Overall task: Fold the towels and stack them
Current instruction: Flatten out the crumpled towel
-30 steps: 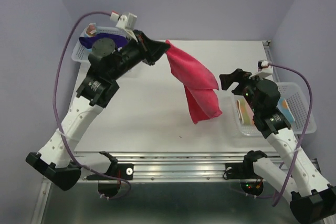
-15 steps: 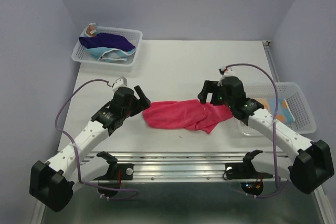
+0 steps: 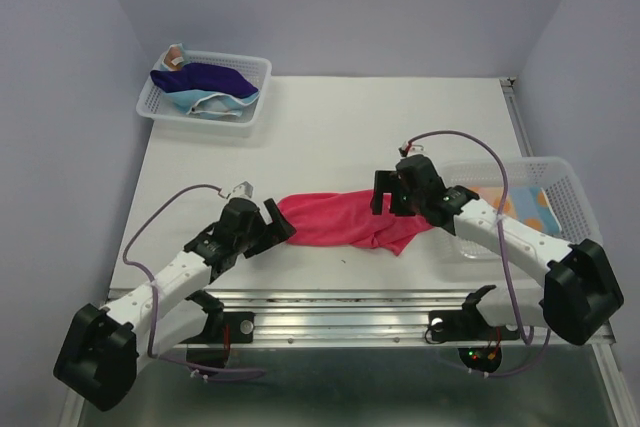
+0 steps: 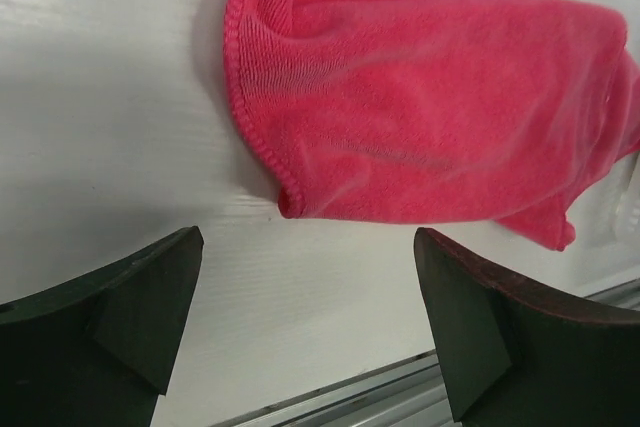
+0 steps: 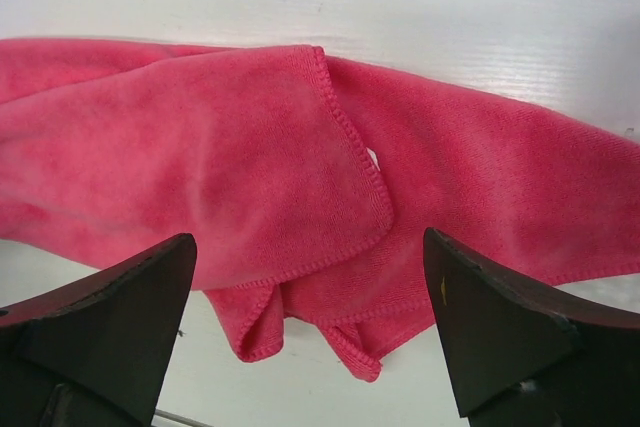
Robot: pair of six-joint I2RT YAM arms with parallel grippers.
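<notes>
A bright pink towel (image 3: 345, 222) lies crumpled and stretched sideways on the white table, near the front edge. My left gripper (image 3: 277, 228) stands open just off the towel's left end, nothing between its fingers (image 4: 130, 307); in the left wrist view the towel (image 4: 430, 117) lies ahead of them. My right gripper (image 3: 392, 201) hovers open over the towel's right part; the right wrist view shows overlapped hemmed folds (image 5: 250, 177) between the spread fingers (image 5: 500, 327). A navy towel (image 3: 205, 77) and a light blue one (image 3: 195, 100) lie in the far-left basket. An orange patterned towel (image 3: 527, 207) lies in the right basket.
A white mesh basket (image 3: 255, 72) stands at the table's back left corner. Another white basket (image 3: 575, 202) sits at the right edge, close to my right arm. A metal rail (image 3: 340, 302) runs along the table's near edge.
The pink towel, held up at the back by my left gripper, has come down flat on the table. The left gripper let go and opened. Both grippers have shifted a little nearer.
</notes>
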